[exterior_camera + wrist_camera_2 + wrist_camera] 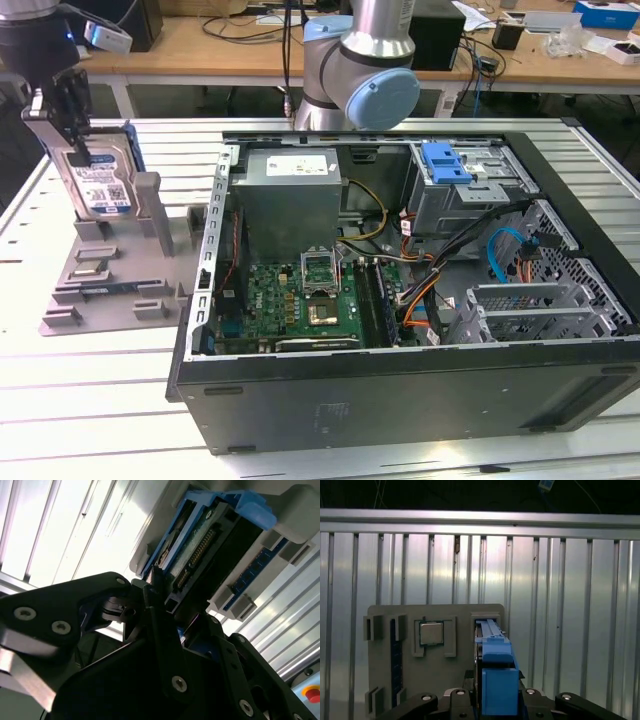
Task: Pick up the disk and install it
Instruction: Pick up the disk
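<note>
Straddling the upright disk (100,185) from twelve o'clock in the exterior view, our gripper (70,135) brackets its top edge; it is clamped.

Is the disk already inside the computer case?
No, the disk stands upright in the grey stand, outside the computer case, at the exterior view's left.

Legible text: none. Disk (112,205): white-and-blue label (97,180) carried print and barcode-like blocks, too small to read. Power supply (290,210): white sticker (302,165) near its top edge, print likewise unreadable.
</note>
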### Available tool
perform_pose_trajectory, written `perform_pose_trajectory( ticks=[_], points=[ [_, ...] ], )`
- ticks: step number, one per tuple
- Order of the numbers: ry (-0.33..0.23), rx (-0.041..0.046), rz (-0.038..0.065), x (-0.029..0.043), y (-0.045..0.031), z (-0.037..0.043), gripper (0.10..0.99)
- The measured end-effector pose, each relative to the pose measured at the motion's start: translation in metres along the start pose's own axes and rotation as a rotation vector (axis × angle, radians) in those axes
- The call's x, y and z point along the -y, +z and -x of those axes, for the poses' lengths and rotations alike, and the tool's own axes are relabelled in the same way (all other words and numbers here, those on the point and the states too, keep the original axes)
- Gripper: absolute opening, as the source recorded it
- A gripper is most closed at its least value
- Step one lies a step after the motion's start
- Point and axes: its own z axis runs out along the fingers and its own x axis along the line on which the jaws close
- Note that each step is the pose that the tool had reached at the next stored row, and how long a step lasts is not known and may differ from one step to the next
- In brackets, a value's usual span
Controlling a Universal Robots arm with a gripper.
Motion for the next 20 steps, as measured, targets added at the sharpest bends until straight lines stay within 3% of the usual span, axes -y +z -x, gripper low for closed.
perform_pose_trajectory(
  ticks=[9,12,20],
  points=[
    [0.000,-0.0001,0.000,-0.0001,-0.0079,-0.0004,0.369],
    [0.000,-0.0001,0.000,-0.0001,-0.0157,-0.0007,0.369],
    [0.000,0.0000,0.000,-0.0002,-0.0267,-0.0012,0.369]
  ],
)
